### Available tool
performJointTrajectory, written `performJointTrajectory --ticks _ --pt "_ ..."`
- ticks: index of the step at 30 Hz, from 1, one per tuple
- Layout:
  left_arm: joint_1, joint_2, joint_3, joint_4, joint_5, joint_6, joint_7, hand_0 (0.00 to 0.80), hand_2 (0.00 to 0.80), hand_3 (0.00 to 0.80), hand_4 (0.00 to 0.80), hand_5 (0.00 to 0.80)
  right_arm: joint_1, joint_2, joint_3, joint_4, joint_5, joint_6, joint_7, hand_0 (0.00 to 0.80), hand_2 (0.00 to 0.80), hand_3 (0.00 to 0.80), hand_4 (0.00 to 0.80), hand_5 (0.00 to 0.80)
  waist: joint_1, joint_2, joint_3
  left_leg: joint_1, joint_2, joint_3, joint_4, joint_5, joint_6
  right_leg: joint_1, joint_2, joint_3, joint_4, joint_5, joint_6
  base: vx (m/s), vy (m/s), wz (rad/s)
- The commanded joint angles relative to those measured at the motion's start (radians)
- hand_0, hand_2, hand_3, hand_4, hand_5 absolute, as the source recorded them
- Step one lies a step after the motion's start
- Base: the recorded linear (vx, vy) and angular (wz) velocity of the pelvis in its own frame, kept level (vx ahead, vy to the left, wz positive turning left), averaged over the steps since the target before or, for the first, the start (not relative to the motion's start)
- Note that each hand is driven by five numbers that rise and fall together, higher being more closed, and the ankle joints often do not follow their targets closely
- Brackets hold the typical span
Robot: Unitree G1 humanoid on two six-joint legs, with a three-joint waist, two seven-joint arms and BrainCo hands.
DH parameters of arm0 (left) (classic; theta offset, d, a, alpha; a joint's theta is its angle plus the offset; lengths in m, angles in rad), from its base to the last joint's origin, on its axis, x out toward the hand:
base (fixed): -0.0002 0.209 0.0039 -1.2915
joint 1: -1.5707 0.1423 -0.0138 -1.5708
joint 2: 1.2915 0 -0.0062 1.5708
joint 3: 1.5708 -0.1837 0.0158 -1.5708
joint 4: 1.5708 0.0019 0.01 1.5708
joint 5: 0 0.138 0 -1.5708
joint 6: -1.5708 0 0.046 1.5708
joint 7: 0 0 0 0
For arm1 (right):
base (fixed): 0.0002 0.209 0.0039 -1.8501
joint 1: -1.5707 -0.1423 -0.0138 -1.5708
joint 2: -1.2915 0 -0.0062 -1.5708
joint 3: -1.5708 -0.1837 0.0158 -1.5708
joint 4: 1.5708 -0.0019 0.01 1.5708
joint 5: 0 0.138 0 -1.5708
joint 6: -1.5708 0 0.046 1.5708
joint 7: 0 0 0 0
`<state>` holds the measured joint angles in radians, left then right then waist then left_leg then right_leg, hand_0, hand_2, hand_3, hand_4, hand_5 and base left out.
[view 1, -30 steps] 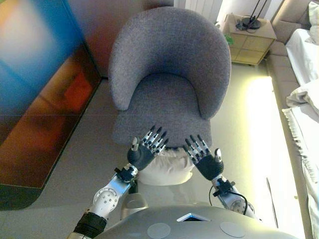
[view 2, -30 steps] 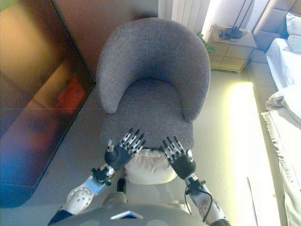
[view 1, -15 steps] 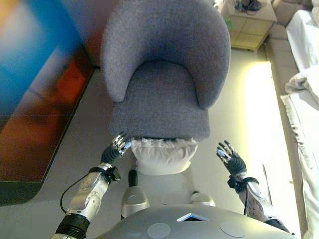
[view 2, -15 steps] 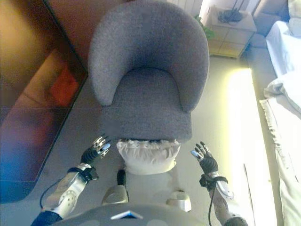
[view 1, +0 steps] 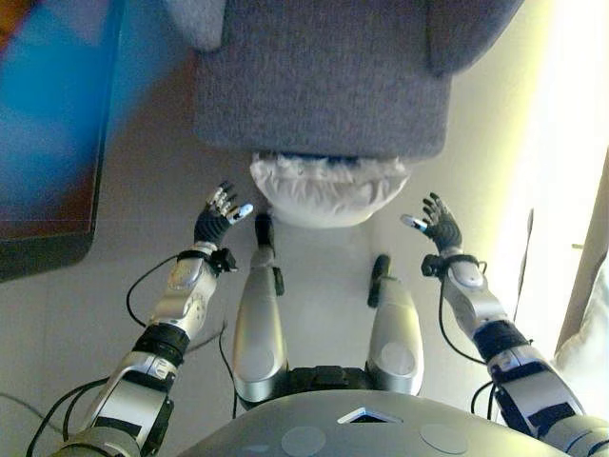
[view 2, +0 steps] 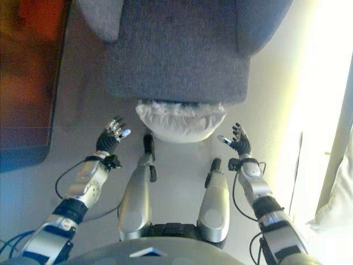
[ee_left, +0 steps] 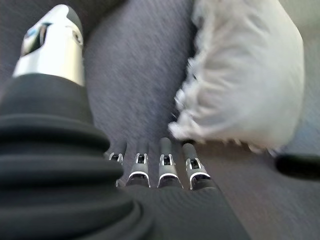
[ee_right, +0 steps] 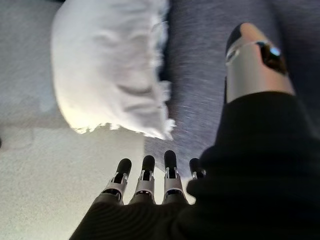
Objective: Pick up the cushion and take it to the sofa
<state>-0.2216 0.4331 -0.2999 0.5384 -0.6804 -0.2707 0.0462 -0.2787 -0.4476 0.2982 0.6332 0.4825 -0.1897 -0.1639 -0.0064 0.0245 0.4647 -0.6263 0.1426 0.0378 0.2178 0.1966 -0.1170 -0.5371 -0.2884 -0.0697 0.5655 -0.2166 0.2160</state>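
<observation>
A white fringed cushion (view 1: 326, 187) lies on the floor against the front of the grey armchair (view 1: 324, 86). It also shows in the left wrist view (ee_left: 250, 85) and the right wrist view (ee_right: 105, 70). My left hand (view 1: 218, 216) is open, low beside the cushion's left end, apart from it. My right hand (view 1: 437, 221) is open beside its right end, also apart. Both hands are empty, with their fingers (ee_left: 167, 170) straight, as the right wrist view's fingers (ee_right: 145, 177) also show.
A dark screen panel (view 1: 48, 124) stands along the left. Pale bedding (view 1: 585, 352) shows at the right edge. Bare floor (view 1: 143, 171) lies on both sides of the cushion.
The camera has tipped down and come closer, so the chair fills the top. Both hands have spread apart from above the cushion and dropped to either side of it.
</observation>
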Motion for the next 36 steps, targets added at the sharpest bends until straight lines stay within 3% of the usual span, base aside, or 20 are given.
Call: performJointTrajectory --ticks 1,9,11,18,29,36 --pt "-0.052 0.003 0.005 0.012 0.044 -0.086 0.034 0.0 0.0 0.0 0.0 0.0 -0.055 -0.06 -0.007 -0.028 -0.005 -0.008 -0.037 0.0 0.0 0.0 0.0 0.0 0.007 -0.02 -0.002 -0.113 0.049 -0.097 0.216 -0.184 -0.04 -0.16 -0.032 0.049 -0.144 0.253 -0.011 -0.185 0.046 -0.04" --pt "-0.161 0.0 0.028 0.035 0.0 -0.118 0.051 0.0 0.0 0.0 0.0 0.0 -0.206 -0.102 -0.019 -0.021 0.043 0.006 -0.058 0.0 0.0 0.0 0.0 0.0 0.0 0.018 0.037 -0.366 0.051 -0.1 0.392 -0.219 -0.019 -0.434 -0.022 0.084 0.087 0.211 -0.044 -0.125 0.047 0.04" --pt "-0.187 0.004 0.025 0.035 0.001 -0.099 0.044 0.0 0.0 0.0 0.0 0.0 -0.236 -0.102 -0.023 -0.021 0.051 0.02 -0.075 0.0 0.0 0.0 0.0 0.0 0.001 0.021 0.04 -0.427 0.049 -0.102 0.455 -0.26 -0.018 -0.494 -0.017 0.092 0.165 0.173 -0.045 0.027 0.031 0.03" --pt "-0.261 0.031 0.035 0.041 -0.101 -0.078 -0.013 0.0 0.0 0.0 0.0 0.0 -0.302 -0.137 -0.057 0.004 0.138 0.068 -0.081 0.0 0.0 0.0 0.0 0.0 -0.006 0.027 0.042 -0.581 0.034 -0.105 0.608 -0.286 0.003 -0.65 -0.007 0.116 0.339 0.153 -0.054 0.007 0.045 0.08" --pt "-0.388 0.055 0.092 0.096 -0.284 -0.029 -0.088 0.0 0.0 0.0 0.0 0.0 -0.435 -0.155 -0.051 0.12 0.249 0.128 0.055 0.0 0.0 0.0 0.0 0.0 -0.008 0.033 0.038 -0.685 0.03 -0.114 0.796 -0.34 0.014 -0.76 -0.005 0.156 0.507 0.11 -0.067 0.032 0.033 0.0" --pt "-0.507 0.065 0.065 0.192 -0.325 -0.004 -0.168 0.0 0.0 0.0 0.0 0.0 -0.572 -0.16 -0.025 0.231 0.272 0.163 0.116 0.0 0.0 0.0 0.0 0.0 -0.013 0.027 0.052 -0.724 0.038 -0.112 0.85 -0.36 0.015 -0.801 -0.007 0.163 0.55 0.092 -0.075 0.006 0.009 0.04"
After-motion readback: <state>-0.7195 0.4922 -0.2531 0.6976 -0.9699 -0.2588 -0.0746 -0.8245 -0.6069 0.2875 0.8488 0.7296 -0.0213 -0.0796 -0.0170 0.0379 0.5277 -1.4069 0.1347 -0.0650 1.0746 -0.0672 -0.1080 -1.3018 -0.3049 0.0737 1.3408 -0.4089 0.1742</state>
